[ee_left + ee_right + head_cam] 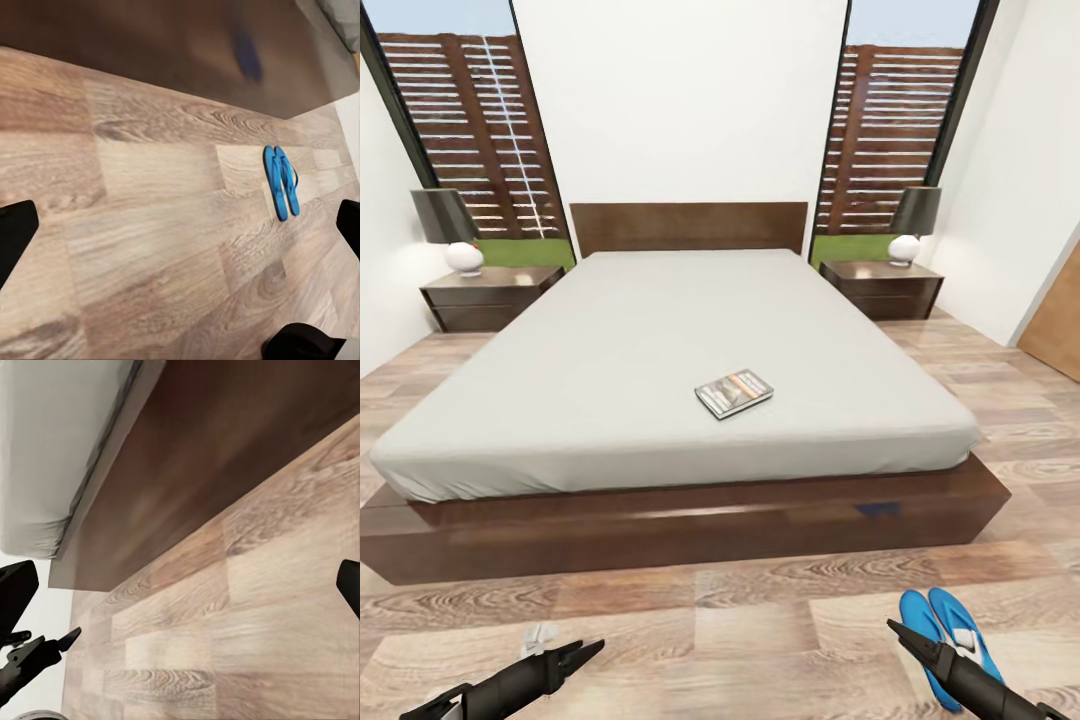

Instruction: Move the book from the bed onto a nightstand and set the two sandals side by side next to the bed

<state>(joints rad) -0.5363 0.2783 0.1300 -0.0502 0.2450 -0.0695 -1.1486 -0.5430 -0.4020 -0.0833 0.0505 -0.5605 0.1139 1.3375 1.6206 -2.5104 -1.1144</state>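
Observation:
The book (pixel 734 392), dark with an orange band, lies flat on the grey mattress of the bed (pixel 610 360), toward its foot and right of centre. The two blue sandals (pixel 948 632) lie together on the wood floor off the bed's right foot corner, just beyond my right gripper (pixel 897 632). The left wrist view shows the sandals (pixel 281 181) side by side some way ahead of my left gripper (pixel 180 229), whose fingers stand wide apart and empty. My left gripper (pixel 590 650) hovers high over the floor. My right gripper (pixel 180 585) is open and empty too, facing the bed frame (pixel 225 457).
A nightstand (pixel 488 292) with a lamp (pixel 448 228) stands left of the headboard, and another nightstand (pixel 882 285) with a lamp (pixel 913 222) stands to its right. A brown door (pixel 1060 325) is at the right wall. Wood floor runs along both sides of the bed.

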